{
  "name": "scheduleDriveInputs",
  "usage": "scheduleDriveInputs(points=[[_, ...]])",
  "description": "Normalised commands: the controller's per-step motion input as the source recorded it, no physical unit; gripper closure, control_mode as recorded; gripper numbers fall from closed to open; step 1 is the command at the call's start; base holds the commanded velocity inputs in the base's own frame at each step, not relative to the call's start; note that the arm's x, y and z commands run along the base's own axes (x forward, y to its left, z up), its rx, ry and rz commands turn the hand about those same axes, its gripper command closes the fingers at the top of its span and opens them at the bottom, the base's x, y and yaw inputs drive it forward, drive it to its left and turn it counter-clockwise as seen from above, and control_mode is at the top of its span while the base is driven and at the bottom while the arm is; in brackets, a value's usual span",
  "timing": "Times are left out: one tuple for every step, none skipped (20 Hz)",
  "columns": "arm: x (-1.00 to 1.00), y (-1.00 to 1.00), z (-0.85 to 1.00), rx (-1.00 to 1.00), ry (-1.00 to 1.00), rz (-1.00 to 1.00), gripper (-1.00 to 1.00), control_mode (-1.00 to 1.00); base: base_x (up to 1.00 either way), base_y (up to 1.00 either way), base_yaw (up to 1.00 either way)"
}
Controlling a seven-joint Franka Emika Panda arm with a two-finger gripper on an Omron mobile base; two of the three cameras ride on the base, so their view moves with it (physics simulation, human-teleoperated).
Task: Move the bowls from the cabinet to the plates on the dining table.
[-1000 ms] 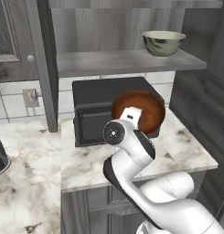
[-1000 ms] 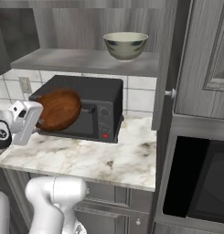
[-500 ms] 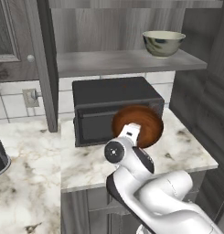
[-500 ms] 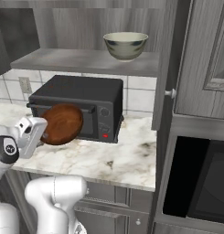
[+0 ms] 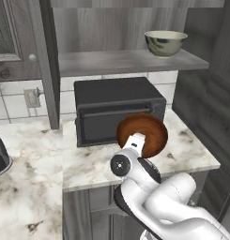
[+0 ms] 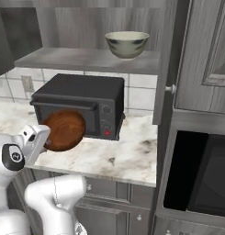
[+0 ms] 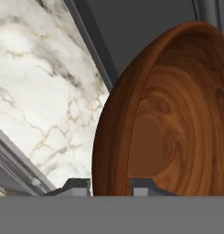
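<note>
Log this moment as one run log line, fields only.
stage: carrying | gripper: shut on brown bowl rim, bowl tipped on edge, before black microwave | cream bowl: upright on cabinet shelf | next: likely to plates

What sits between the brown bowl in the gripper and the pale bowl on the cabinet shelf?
The black microwave, seen in both base views, stands below the shelf behind the brown bowl.

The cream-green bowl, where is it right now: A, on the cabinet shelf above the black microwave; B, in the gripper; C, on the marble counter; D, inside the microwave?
A: the cream-green bowl stands upright on the grey cabinet shelf above the black microwave; the gripper holds the reddish-brown bowl.
</note>
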Motion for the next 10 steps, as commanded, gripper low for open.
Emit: scheduleDriveInputs(points=[[0.0, 0.0, 0.0, 0.0, 0.0, 0.0, 1.0, 1.0, -1.0, 0.0, 0.0], [0.0, 0.0, 0.0, 0.0, 0.0, 0.0, 1.0, 1.0, -1.0, 0.0, 0.0], [0.0, 0.0, 0.0, 0.0, 0.0, 0.0, 1.0, 1.0, -1.0, 0.0, 0.0], [0.0, 0.0, 0.0, 0.0, 0.0, 0.0, 1.0, 1.0, -1.0, 0.0, 0.0], [0.0, 0.0, 0.0, 0.0, 0.0, 0.0, 1.0, 1.0, -1.0, 0.0, 0.0], [0.0, 0.0, 0.0, 0.0, 0.0, 0.0, 1.0, 1.0, -1.0, 0.0, 0.0], [0.0, 0.0, 0.0, 0.0, 0.0, 0.0, 1.0, 1.0, -0.84, 0.0, 0.0], [0.0, 0.0, 0.0, 0.0, 0.0, 0.0, 1.0, 1.0, -0.71, 0.0, 0.0], [0.0, 0.0, 0.0, 0.0, 0.0, 0.0, 1.0, 1.0, -0.68, 0.0, 0.0], [0.0, 0.0, 0.0, 0.0, 0.0, 0.0, 1.0, 1.0, -0.55, 0.0, 0.0]])
